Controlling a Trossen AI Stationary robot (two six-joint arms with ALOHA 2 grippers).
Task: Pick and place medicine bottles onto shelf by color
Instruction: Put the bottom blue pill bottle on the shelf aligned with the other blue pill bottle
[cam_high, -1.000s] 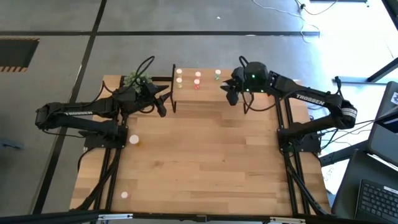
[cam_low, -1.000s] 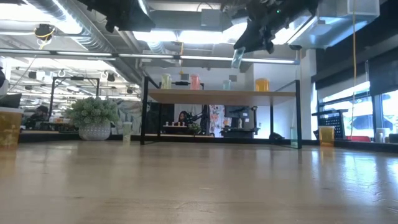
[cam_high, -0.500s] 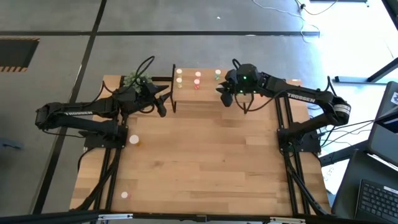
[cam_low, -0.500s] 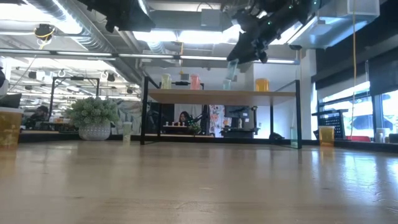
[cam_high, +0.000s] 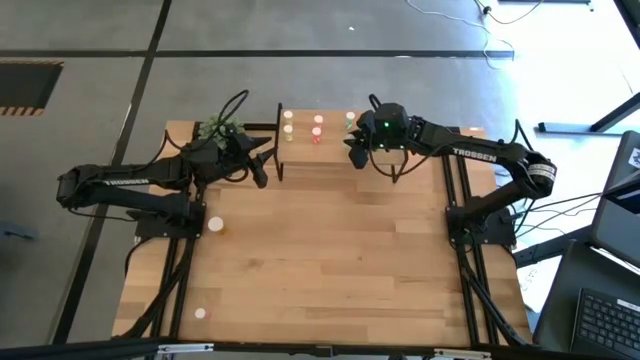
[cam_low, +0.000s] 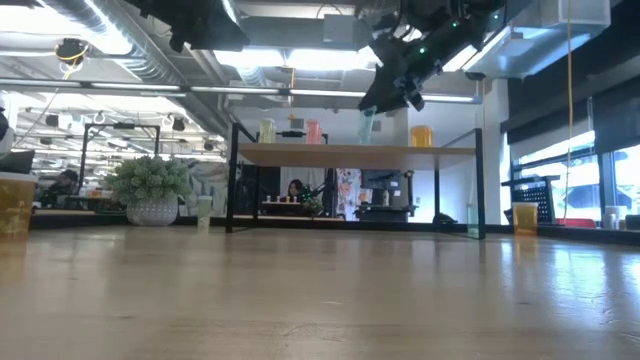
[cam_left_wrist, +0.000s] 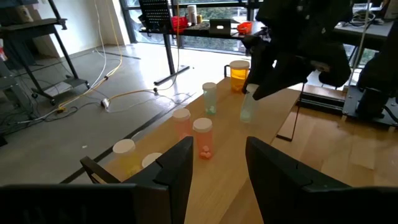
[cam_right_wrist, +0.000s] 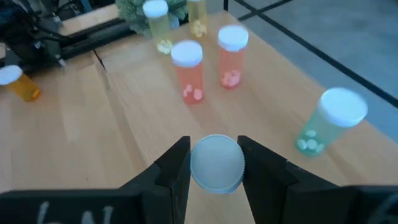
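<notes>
- Since a second ago, the right gripper (cam_high: 352, 146) has swung left with its pale-green, white-capped medicine bottle (cam_right_wrist: 216, 163) clamped between its fingers, now above the shelf's right part.
- At the table's far left, the left gripper (cam_high: 258, 168) hovers beside the light-wood shelf on black legs (cam_low: 356, 153), fingers parted, empty.
- On the shelf: yellowish bottles (cam_right_wrist: 156, 25) left, pink bottles (cam_right_wrist: 188, 70) middle, one green bottle (cam_right_wrist: 328, 127) right.

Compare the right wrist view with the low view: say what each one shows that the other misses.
Right wrist only: the right gripper clamps a pale-capped bottle seen cap-on, and pills show inside the pink bottles.

Low only: the shelf's black legs, a potted plant, an orange bottle at the shelf's end.

Both: yellow, pink and green bottles standing on the shelf.
</notes>
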